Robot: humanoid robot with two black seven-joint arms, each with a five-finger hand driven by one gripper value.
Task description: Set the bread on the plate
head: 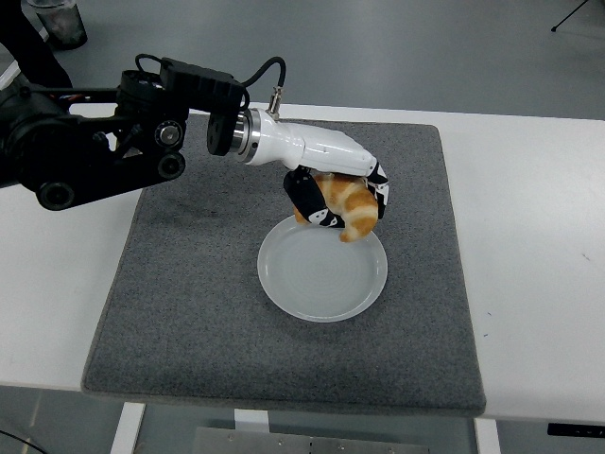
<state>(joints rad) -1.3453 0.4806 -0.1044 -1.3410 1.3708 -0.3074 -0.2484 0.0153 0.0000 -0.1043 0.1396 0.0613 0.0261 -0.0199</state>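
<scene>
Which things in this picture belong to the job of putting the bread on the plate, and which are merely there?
Part of the job:
- golden-brown croissant-shaped bread
- round pale grey plate
- left hand, white-shelled with black fingers, gripping the bread above the plate's far rim

Merely there:
- square grey felt mat
- white table

Bright, even overhead light; I saw a sharp picture.
Glare glinted on the plate (322, 274); only soft shadows lay on the mat (189, 284).
</scene>
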